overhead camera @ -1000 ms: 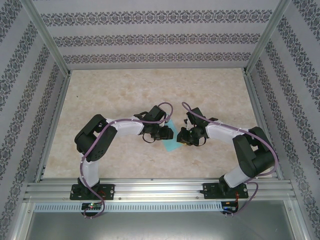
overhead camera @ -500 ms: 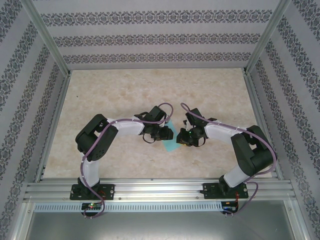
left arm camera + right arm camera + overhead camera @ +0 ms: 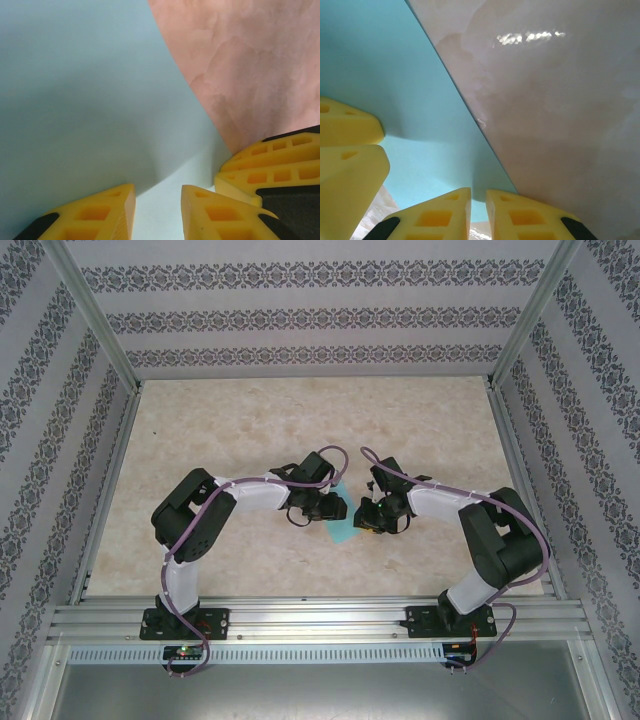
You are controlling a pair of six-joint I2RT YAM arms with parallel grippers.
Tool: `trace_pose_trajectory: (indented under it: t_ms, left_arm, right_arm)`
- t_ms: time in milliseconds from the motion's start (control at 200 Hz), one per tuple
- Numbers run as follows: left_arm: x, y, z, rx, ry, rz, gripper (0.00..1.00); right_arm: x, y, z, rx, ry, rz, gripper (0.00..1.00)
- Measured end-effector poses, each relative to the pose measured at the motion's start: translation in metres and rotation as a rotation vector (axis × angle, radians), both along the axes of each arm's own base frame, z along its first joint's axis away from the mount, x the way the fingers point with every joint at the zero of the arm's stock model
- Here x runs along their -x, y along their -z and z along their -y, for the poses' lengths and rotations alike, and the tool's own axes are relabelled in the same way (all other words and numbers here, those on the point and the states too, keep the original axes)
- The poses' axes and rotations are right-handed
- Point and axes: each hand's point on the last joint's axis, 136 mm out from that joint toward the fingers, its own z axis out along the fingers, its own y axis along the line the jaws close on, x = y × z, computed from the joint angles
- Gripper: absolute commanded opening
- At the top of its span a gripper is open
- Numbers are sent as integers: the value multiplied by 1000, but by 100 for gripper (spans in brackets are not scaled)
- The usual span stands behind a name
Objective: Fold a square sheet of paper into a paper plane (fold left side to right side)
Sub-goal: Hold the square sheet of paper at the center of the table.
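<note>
Found the sheet of paper (image 3: 345, 532) lying near the middle of the tabletop (image 3: 240, 420), somewhat toward the near edge, between the two grippers and partly hidden under them. Starting at the left: logged the left gripper (image 3: 158, 202) down on the sheet's left part, fingertips (image 3: 112, 212) a little apart with turquoise paper showing in the gap; cannot tell whether pinching a bowed layer or merely resting on it. Noted, from the left wrist view, a shaded flap bowing up over a paler flat layer, with no sharp crease along the bend. Moving right: logged the right gripper (image 3: 478, 202) at the sheet's right edge, near the left one, tips drawn almost together with the paper's edge running into the slit; read as a pinch on the sheet. Saw turquoise on every visible part of the sheet. Judged progress as early: left-to-right fold apparently under way, flap lifted or carried over but not pressed flat. Left to do, by this reading: lay the edges together, crease the fold, then make the nose and wing folds. No pointed dart shape anywhere yet.
</note>
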Motion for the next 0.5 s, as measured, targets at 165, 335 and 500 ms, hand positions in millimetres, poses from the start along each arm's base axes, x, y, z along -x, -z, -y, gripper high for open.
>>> trace_pose_trajectory:
  t_ms: [165, 335, 500]
  left_arm:
    - [-2, 1, -2, -7, 4, 11, 33]
    - [-3, 0, -3, -6, 7, 18, 34]
    - [-11, 0, -9, -5, -8, 21, 36]
  right_arm:
    - [0, 1, 1, 8, -6, -5, 18]
    - [1, 2, 1, 13, -8, -6, 18]
    - [0, 2, 1, 14, -8, -7, 17]
